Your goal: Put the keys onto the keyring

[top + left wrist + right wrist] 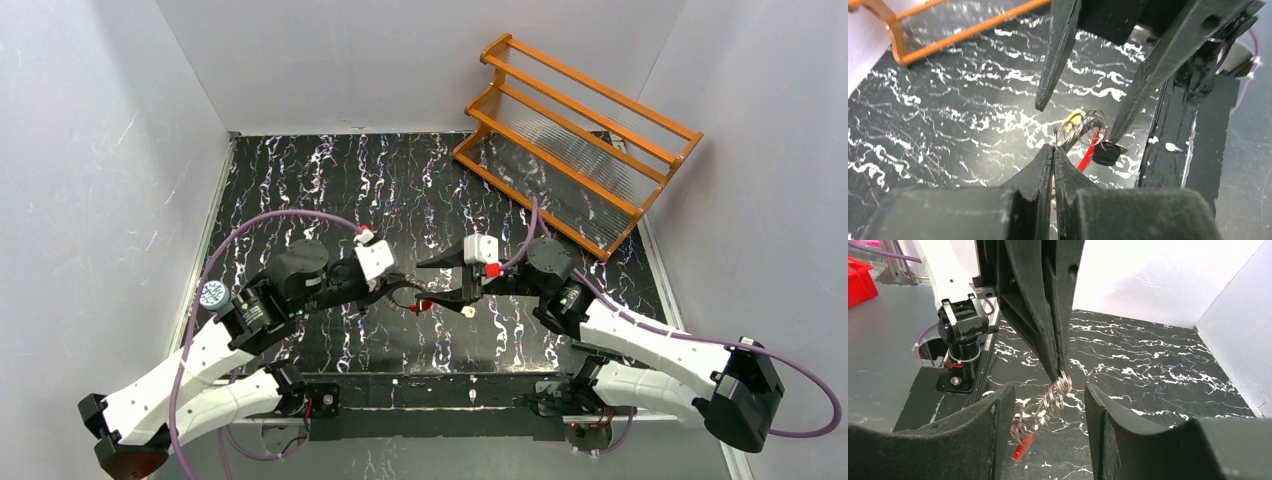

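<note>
My left gripper [1054, 149] is shut on the keyring [1083, 127], a bunch of thin silver wire coils with a short red section [1088, 156], and holds it well above the black marbled table. A brass key [1073, 119] and a key with a dark head [1108, 152] hang among the coils. My right gripper [1048, 387] stands open, one finger on each side of the dangling keyring [1058, 390], not touching it. From above, the left gripper [395, 288] and the right gripper [428, 283] meet tip to tip at the table's middle, and a small pale key [467, 311] hangs just below them.
An orange wire rack [575, 140] stands at the back right of the table. White walls close in three sides. The arms' black base rail [430, 395] runs along the near edge. A red bin [858, 282] sits outside the enclosure.
</note>
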### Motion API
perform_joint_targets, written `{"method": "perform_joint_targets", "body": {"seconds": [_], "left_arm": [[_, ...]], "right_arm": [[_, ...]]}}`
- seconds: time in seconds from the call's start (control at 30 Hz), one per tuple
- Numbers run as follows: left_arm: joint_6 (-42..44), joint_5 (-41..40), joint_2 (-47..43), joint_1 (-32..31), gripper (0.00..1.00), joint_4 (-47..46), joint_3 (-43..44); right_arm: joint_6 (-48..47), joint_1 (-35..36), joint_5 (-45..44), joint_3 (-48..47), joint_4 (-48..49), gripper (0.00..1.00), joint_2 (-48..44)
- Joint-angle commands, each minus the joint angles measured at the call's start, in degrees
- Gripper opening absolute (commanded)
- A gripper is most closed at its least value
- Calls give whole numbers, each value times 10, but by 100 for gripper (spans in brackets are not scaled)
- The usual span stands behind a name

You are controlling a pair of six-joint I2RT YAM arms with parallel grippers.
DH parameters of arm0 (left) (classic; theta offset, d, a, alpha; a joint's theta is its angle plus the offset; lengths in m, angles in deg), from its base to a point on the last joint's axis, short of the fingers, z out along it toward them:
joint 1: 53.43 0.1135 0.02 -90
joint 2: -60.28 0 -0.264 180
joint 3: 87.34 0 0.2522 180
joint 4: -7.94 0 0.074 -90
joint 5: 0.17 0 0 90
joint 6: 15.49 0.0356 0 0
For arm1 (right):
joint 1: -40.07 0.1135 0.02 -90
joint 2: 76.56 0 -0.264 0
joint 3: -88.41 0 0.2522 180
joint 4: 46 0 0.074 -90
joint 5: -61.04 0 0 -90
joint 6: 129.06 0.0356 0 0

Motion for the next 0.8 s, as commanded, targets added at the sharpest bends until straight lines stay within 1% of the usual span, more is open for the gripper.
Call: {"method": "perform_joint_targets", "body": {"seconds": [0.0, 0.13, 0.17, 0.2, 0.23, 0.27, 0.3, 0.53, 0.7, 0.73, 0.77], "left_arm": [[19, -32, 39, 0, 0, 118, 69], [17, -46, 60, 0, 0, 138, 93], [17, -44, 62, 0, 0, 137, 96], [17, -41, 63, 0, 0, 136, 96], [17, -39, 63, 0, 0, 135, 96], [16, -38, 64, 0, 0, 135, 96], [17, -36, 64, 0, 0, 134, 96], [13, -23, 59, 0, 0, 124, 90], [12, -14, 59, 0, 0, 116, 86], [12, -14, 58, 0, 0, 115, 86], [12, -13, 58, 0, 0, 115, 86]], "right_arm": [[20, 1, 16, -40, 30, 60, 6], [24, 1, 5, -51, 28, 61, 13], [24, 1, -6, -55, 22, 59, 16], [24, 1, -16, -59, 15, 54, 19], [23, 1, -25, -65, 6, 46, 24], [20, 1, -32, -72, -6, 40, 28], [17, 1, -34, -79, -17, 38, 33], [-24, 1, 14, -136, -112, 36, 84], [-40, 0, 30, -146, -140, 34, 96], [-43, 0, 33, -148, -146, 33, 98], [-46, 0, 35, -150, -152, 29, 100]]}}
